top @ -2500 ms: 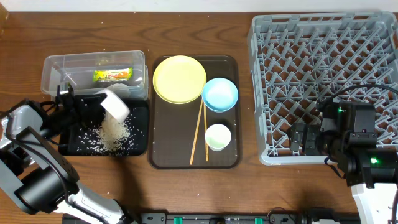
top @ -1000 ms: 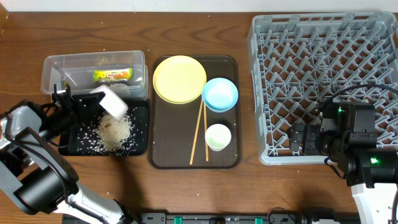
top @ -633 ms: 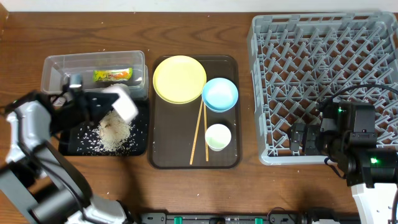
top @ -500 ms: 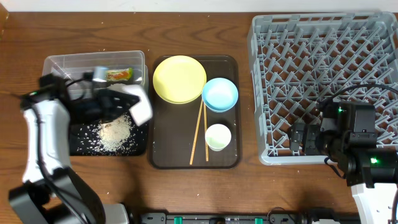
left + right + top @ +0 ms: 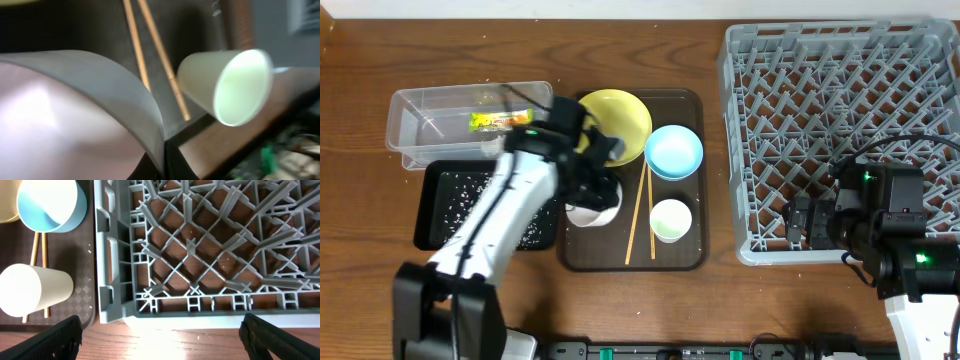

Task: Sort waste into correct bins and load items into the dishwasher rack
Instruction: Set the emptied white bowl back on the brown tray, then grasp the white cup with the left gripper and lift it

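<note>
On the left of the table, noted the snack wrapper point(image 5: 500, 121) in the clear tub point(image 5: 410, 128) and rice grains point(image 5: 452, 190) in the black tray point(image 5: 426, 236). Found the left pincer point(image 5: 590, 192) clamped on the white bowl point(image 5: 593, 213) over the brown tray point(image 5: 690, 256), just left of the chopsticks point(image 5: 638, 215) and cup point(image 5: 670, 220). Judged the step as setting that bowl down on the brown tray; called for a short lowering, then opening the pincer. Saw the right pincer point(image 5: 807, 222) gaping at the rack's near edge.
</note>
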